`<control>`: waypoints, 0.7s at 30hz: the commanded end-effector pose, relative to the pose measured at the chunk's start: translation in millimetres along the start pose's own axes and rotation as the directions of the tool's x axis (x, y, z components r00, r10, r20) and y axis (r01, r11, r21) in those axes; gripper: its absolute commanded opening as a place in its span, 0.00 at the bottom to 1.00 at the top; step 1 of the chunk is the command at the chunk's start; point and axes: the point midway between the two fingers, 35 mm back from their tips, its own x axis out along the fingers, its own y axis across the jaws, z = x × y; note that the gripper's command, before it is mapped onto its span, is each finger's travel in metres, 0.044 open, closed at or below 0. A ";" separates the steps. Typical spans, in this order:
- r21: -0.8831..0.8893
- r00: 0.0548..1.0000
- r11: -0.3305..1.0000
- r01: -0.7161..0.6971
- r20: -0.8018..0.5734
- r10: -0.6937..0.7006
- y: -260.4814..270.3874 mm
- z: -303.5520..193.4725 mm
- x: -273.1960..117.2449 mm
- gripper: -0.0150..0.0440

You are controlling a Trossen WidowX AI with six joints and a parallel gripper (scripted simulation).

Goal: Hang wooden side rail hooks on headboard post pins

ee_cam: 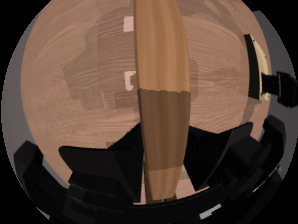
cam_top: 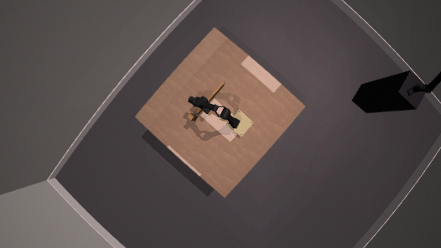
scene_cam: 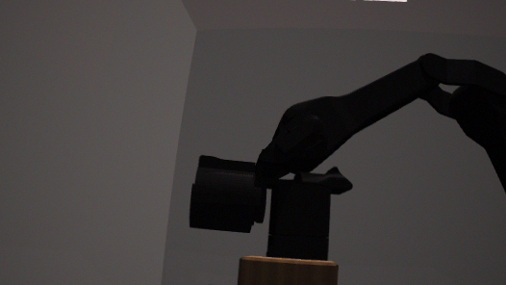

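Surface: wood-grain tabletop (cam_top: 268,109) (ee_cam: 85,50) on a dark floor, grey walls beyond.

Progress, judged: grasp made; hanging unconfirmed. The rail's post-side end is near the headboard post (cam_top: 191,116) in the top view, but hooks, slot and pins cannot be resolved, so seating on the two pins is unverified. Contact of the far end with the tabletop also cannot be told. Left to do: confirm or complete seating, release, withdraw.

Nearest, wrist view: tool (cam_top: 204,105) (scene_cam: 298,246) (ee_cam: 156,124) partly open, its fingers shut against both sides of the wooden side rail (cam_top: 218,89) (ee_cam: 162,55). The rail runs lengthwise between them and onward over the tabletop.

Arm pose: the arm (cam_top: 224,113) (scene_cam: 385,96) reaches out from its pale base plate (cam_top: 248,126) (ee_cam: 260,55), elbow raised, wrist bent down, tool above the rail and crossing it. In the exterior view a wooden block top (scene_cam: 289,273) hides the fingertips; its identity is uncertain.

Farthest, top view: a black box-like object (cam_top: 379,94) beyond the tabletop, well apart.
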 end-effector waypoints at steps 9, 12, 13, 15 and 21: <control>0.004 1.000 1.000 -0.003 -0.005 0.003 0.2 -2.7 -1.2 0.25; 0.004 1.000 1.000 -0.003 -0.005 0.003 0.5 -2.9 -1.4 0.25; 0.004 1.000 1.000 -0.003 -0.005 0.003 0.5 -3.0 -1.5 0.25; 0.004 1.000 1.000 -0.003 -0.005 0.003 0.7 -3.1 -1.6 0.25; 0.004 1.000 1.000 -0.003 -0.005 0.003 1.1 -3.6 -2.1 0.25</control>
